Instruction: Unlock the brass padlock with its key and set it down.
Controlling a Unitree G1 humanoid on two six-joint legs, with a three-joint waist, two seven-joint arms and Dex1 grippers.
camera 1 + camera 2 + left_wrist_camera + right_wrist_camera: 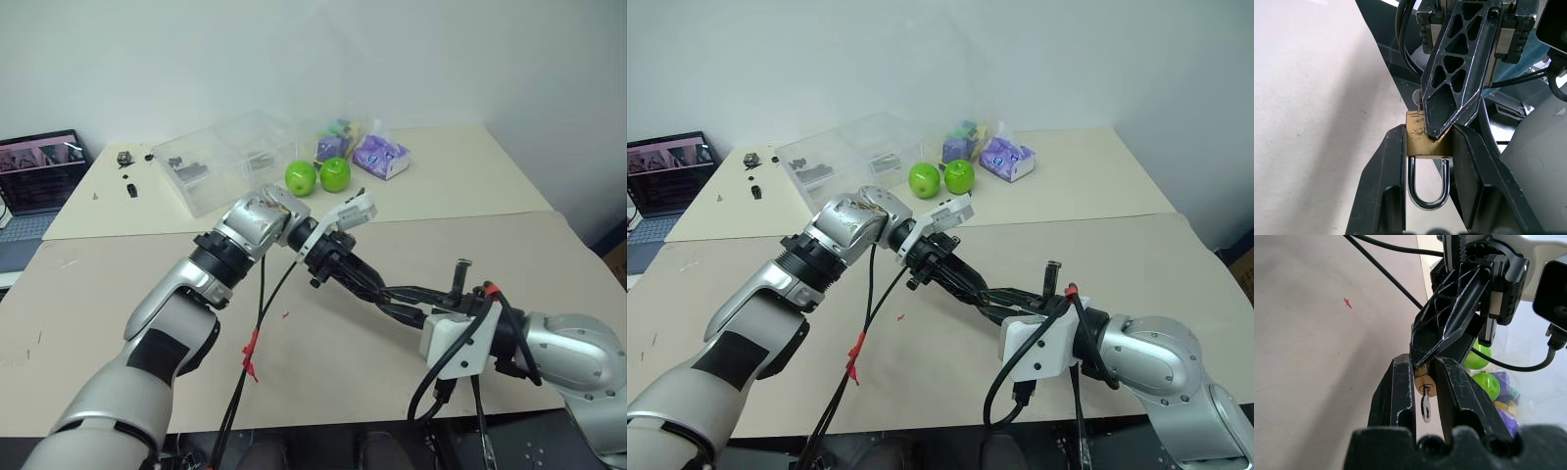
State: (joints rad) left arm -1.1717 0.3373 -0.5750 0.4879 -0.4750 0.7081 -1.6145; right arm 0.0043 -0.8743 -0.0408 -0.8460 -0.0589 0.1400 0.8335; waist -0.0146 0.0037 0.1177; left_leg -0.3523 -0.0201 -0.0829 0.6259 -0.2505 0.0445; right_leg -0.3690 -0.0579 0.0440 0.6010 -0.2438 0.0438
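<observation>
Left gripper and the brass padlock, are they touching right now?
Touching. The left wrist view shows the left gripper with both black fingers pressed against the sides of the padlock, its shackle hanging between them.

robotics lab bench setup: plain beige counter [118, 294] against bare white wall [294, 49]. beyond the jaws, clear plastic parts bins [220, 157] with small hardware, two green apples [317, 176], a tissue pack and a bag of coloured blocks as test props. open laptop [39, 171] far off to the left.
</observation>
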